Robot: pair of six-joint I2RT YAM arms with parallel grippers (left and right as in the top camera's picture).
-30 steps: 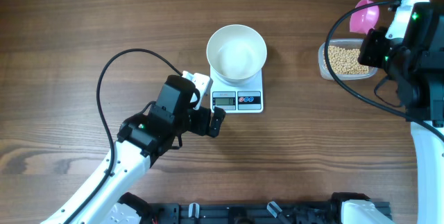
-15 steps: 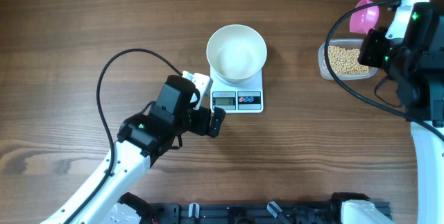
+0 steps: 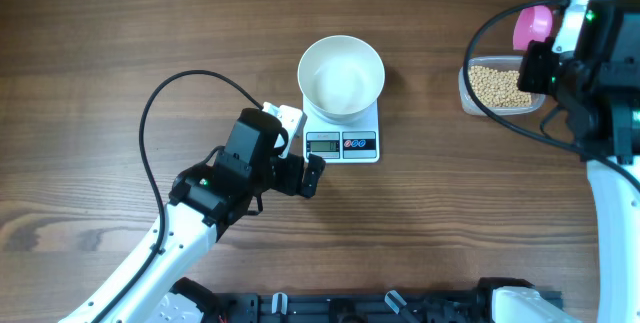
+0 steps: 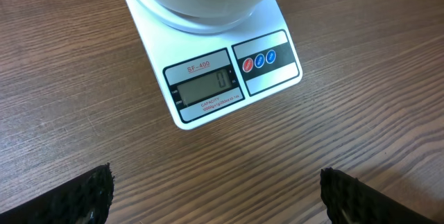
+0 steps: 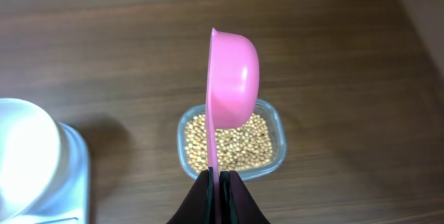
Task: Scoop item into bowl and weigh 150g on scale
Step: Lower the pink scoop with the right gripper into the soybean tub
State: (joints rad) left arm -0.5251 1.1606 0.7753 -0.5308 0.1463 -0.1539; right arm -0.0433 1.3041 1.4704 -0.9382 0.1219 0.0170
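Step in hand: first scoop, not yet loaded. R fingers are clenched on the handle of a pink scoop, held up on edge over the clear tub at the right of the worktop. The scoop is not in the beans, and its inside is not visible. All the beans I can see lie in the tub. The white bowl sits on the scale mid-worktop, well apart from the tub. It looks empty and the display reads zero.

L fingers are released, spread wide and grasping nothing, just in front of the scale.

Next, prob: turn the scoop mouth-down and dip it into the beans, lift it level, carry it left over the bowl and tip. Needs a slow pour while watching the display.

Count: 1 bowl, 1 scale, 1 tub, 1 scoop, 2 arms. Beans are too many to count.
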